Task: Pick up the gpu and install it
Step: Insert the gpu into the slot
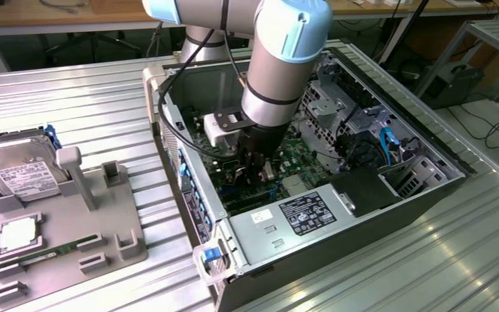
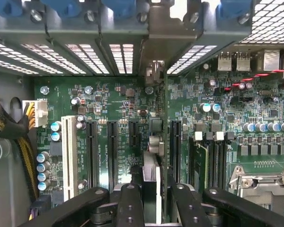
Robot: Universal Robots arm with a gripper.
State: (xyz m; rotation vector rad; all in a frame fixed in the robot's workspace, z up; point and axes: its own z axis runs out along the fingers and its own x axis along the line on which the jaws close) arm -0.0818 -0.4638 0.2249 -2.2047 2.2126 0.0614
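Open steel case (image 1: 405,195) on the ribbed metal table (image 1: 76,97), arm reaching down inside over the green motherboard (image 2: 109,99). Looks like the install step: gripper (image 2: 151,189) is part-closed on the gpu (image 2: 154,142), a thin card held edge-on above the black slots (image 2: 112,151). Seating it probably wants careful lining up with a slot.

motherboard (image 2: 118,101): green, set with black slots, one white slot (image 2: 69,151) | gripper (image 2: 151,198): black | gpu (image 2: 164,142): seen edge-on, dark green | arm (image 1: 275,71): grey with light-blue caps | hard drive (image 1: 17,170): silver, white-labelled | fixture tray (image 1: 67,240): grey
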